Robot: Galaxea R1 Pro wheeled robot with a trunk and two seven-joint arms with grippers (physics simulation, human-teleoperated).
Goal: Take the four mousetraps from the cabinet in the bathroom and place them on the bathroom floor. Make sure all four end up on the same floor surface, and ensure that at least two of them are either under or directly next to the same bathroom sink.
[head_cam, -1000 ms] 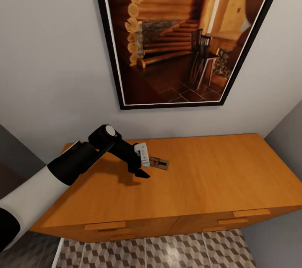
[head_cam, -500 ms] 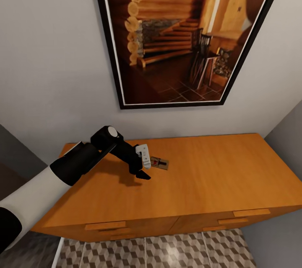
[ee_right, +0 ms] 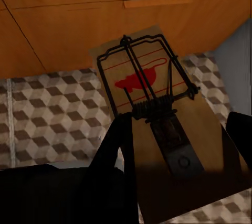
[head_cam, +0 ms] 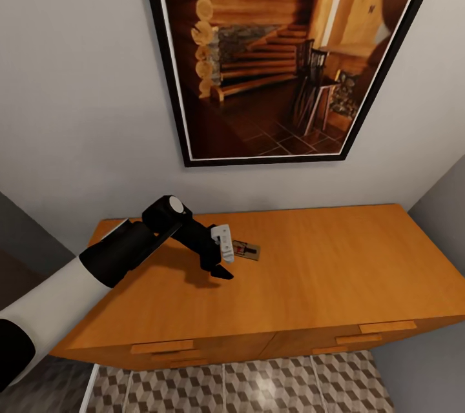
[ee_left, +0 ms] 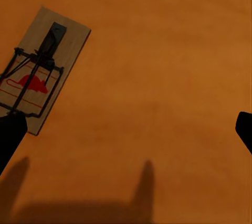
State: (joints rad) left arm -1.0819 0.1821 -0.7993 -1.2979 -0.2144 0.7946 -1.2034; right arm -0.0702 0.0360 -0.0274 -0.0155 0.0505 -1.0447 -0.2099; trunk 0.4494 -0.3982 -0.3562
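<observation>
One mousetrap (head_cam: 246,250) is lying flat on the smooth top of the cabinet (head_cam: 336,271), toward its back left, and the left tool (head_cam: 223,258) is hanging just beside it with its dark fingers spread wide; in the left wrist view the board (ee_left: 44,69) is sitting next to one fingertip (ee_left: 9,135), off to the side of the gap, not centred between the two. It is looking like a light, stiff sliver of tan wood carrying a black wire spring bar and a red mouse print. Being so thin and flat against a slick top, it is probably going to slide away under a sideways push, so the long wooden edges are looking like the safest place to pinch, clear of the wire. The right tool (ee_right: 176,129) is pinching a second mousetrap (ee_right: 152,108) by its board, held over the bathroom floor (ee_right: 47,114) in front of the cabinet drawers
</observation>
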